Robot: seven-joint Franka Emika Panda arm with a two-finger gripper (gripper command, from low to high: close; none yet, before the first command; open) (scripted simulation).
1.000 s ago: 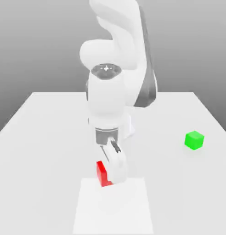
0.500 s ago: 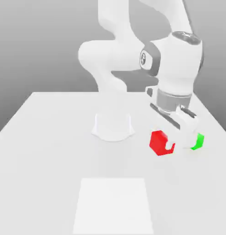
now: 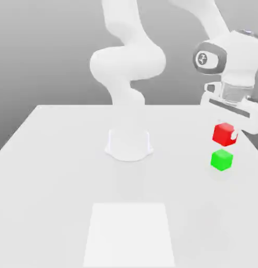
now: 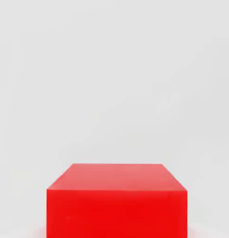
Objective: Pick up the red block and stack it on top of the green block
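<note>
Green block apparently below red block

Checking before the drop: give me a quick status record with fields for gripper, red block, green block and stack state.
gripper: shut on the red block
red block: held in the air, above the green block, not touching it
green block: resting on the table, at the exterior view's right
stack: not yet done
</note>
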